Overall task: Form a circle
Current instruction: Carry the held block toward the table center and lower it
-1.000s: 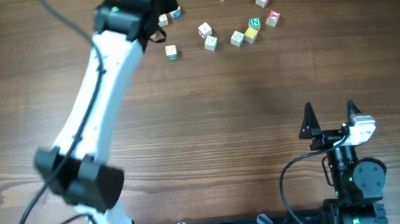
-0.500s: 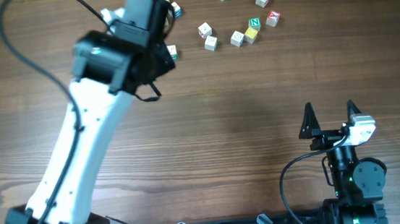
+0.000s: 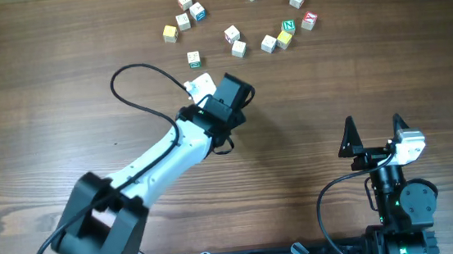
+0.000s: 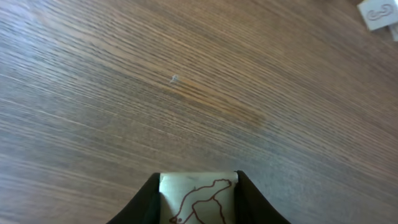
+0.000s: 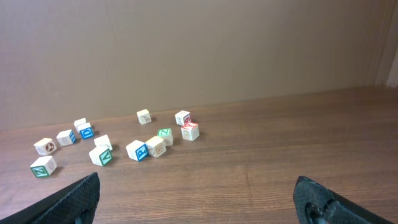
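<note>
Drawn back from the far edge to the middle of the worktop (image 3: 330,85) since a second ago: left claw (image 4: 198,180), pinching a pale cube (image 4: 198,202) with a brown drawing, over bare wood. Beyond it, toward the far edge, the circle (image 3: 268,43): a loose arc of three white cubes, one yellow and a green N (image 3: 288,26). Around that, loose cubes (image 3: 193,59), red, yellow, white. Right claw (image 3: 373,133) spread wide, empty, at the near side, well apart.
</note>
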Controlling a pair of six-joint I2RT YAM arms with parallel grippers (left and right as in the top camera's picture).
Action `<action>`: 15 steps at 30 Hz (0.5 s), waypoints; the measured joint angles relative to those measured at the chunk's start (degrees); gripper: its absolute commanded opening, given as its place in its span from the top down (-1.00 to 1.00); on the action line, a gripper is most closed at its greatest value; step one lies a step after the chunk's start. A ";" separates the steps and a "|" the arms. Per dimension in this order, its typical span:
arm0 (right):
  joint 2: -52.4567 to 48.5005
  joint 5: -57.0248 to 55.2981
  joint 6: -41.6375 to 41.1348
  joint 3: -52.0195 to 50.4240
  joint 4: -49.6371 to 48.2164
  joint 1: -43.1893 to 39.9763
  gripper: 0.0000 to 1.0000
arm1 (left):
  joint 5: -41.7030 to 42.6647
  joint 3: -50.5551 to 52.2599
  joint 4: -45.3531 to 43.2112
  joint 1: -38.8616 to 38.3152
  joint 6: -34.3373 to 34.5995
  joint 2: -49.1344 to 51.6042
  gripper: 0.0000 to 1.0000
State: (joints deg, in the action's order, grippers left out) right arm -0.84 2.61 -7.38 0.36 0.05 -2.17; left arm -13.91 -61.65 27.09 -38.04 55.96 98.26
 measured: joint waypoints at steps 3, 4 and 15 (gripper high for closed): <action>0.00 0.00 0.00 0.00 0.00 0.00 -0.99 | -0.02 0.04 -1.18 0.00 1.44 4.07 0.67; 0.00 0.00 0.00 0.00 0.00 0.00 -0.99 | 0.00 0.07 -2.10 0.00 1.84 5.64 0.67; 0.00 0.00 0.00 0.00 0.00 0.00 -0.99 | -4.37 0.11 -7.04 -0.22 5.09 10.08 0.64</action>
State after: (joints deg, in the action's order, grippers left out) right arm -0.84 2.61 -7.38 0.36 0.05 -2.17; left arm -18.28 -61.54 20.05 -38.26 61.06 108.33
